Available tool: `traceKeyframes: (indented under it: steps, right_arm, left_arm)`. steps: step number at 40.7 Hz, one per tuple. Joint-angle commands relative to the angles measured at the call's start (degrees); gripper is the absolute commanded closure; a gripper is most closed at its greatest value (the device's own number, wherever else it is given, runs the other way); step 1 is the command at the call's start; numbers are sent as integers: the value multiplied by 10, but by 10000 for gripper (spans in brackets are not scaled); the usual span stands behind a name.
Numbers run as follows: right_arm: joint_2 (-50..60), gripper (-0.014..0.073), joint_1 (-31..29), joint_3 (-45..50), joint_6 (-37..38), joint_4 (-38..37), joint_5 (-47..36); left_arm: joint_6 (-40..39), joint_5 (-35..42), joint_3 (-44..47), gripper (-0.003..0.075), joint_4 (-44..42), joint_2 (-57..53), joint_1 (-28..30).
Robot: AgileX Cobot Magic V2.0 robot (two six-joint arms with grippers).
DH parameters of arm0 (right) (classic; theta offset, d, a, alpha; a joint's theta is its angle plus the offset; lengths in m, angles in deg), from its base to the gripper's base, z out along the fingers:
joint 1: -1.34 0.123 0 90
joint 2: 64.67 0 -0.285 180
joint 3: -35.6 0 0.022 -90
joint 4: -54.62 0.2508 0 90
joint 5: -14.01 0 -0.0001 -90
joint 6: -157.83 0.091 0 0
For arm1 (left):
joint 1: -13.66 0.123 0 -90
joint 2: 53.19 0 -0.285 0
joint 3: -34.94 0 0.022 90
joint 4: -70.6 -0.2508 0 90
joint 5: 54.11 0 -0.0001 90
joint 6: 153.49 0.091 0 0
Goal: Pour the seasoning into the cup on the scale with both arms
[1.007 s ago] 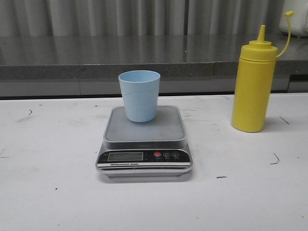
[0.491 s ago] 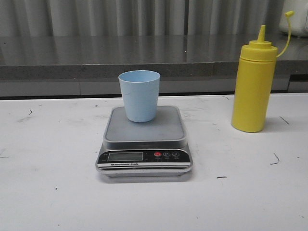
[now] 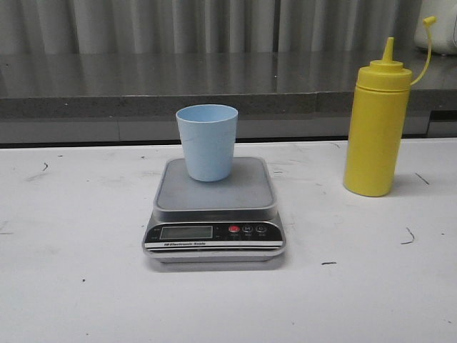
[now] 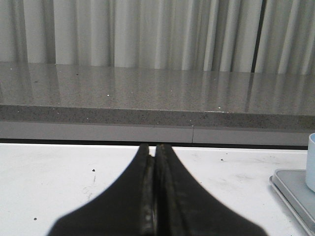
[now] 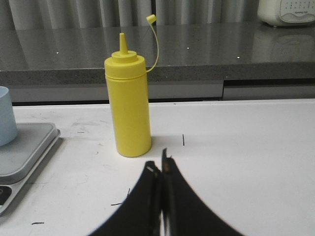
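**Cup on the scale, bottle standing apart, both tools closed**

From where I stand, the pale blue cup (image 3: 207, 142) sits upright on the platform of the scale (image 3: 214, 207), toward its rear edge. The yellow seasoning bottle (image 3: 376, 125) stands upright on the white surface (image 3: 71, 286), well off to the right of the scale, its nozzle uncapped with the little cap dangling on its tether. I cannot see into the cup, so whether seasoning is already in it stays open: this layout would suit a moment ahead of the pour just as well as one after the bottle has been set back down.

The left tool (image 4: 154, 196) has its fingers pressed together, holding nothing, high over the surface to the left of the scale. The right tool (image 5: 160, 196) is likewise closed and empty, pointing toward the bottle, which stands near but clear of it.
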Motion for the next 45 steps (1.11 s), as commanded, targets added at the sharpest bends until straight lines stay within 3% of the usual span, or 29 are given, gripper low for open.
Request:
traceKeyframes:
  steps: [1, 36, 45]
  right_arm:
    - [11, 660, -11, -5, -7, 0, -57]
    - [11, 660, -14, 7, -7, 1, -108]
    - [11, 660, -14, 7, -38, 6, -108]
  left_arm:
    - [-7, 46, 8, 740, 5, -14, -3]
    - [-7, 46, 8, 740, 5, -14, -3]
    - [-7, 46, 8, 740, 5, -14, -3]
